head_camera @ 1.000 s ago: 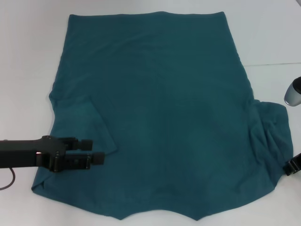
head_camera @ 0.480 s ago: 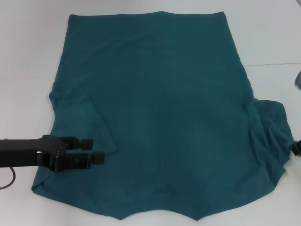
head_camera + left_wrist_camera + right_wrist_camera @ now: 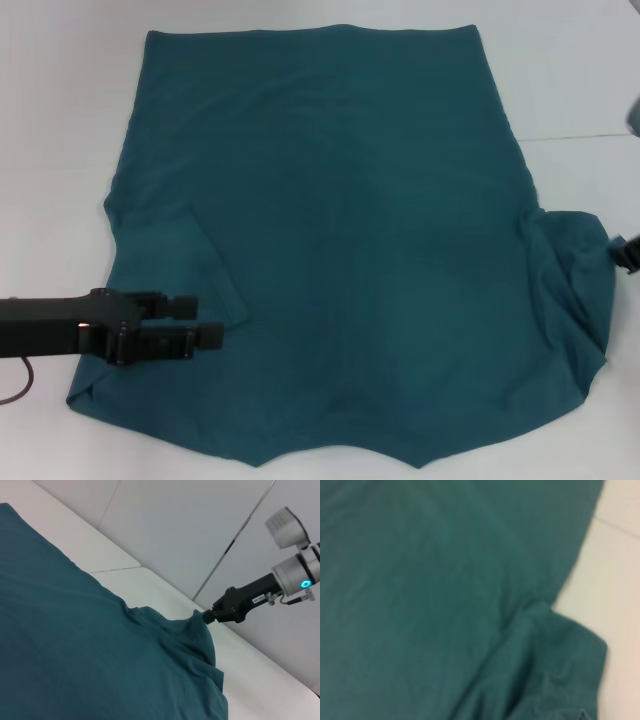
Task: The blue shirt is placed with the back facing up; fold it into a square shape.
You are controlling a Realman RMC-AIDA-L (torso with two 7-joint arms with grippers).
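Note:
The blue shirt point(image 3: 340, 230) lies spread flat on the white table point(image 3: 60, 120), plain side up. Its left sleeve point(image 3: 185, 265) is folded inward onto the body. My left gripper point(image 3: 200, 320) hovers open at the sleeve's near edge, fingers pointing right. At the right edge of the head view, my right gripper point(image 3: 622, 250) is shut on the bunched right sleeve point(image 3: 575, 270). The left wrist view shows that gripper point(image 3: 206, 618) pinching the sleeve's tip point(image 3: 185, 635) and holding it slightly off the table. The right wrist view shows only shirt cloth point(image 3: 420, 580) and table.
White tabletop surrounds the shirt on all sides, with a thin seam line point(image 3: 580, 135) on the right. A cable point(image 3: 20, 385) loops under my left arm at the near left. Pale wall panels point(image 3: 200, 530) stand beyond the table.
My right gripper has moved away from me along the shirt's right side, dragging the right sleeve with it and raising it. The left arm has stayed still.

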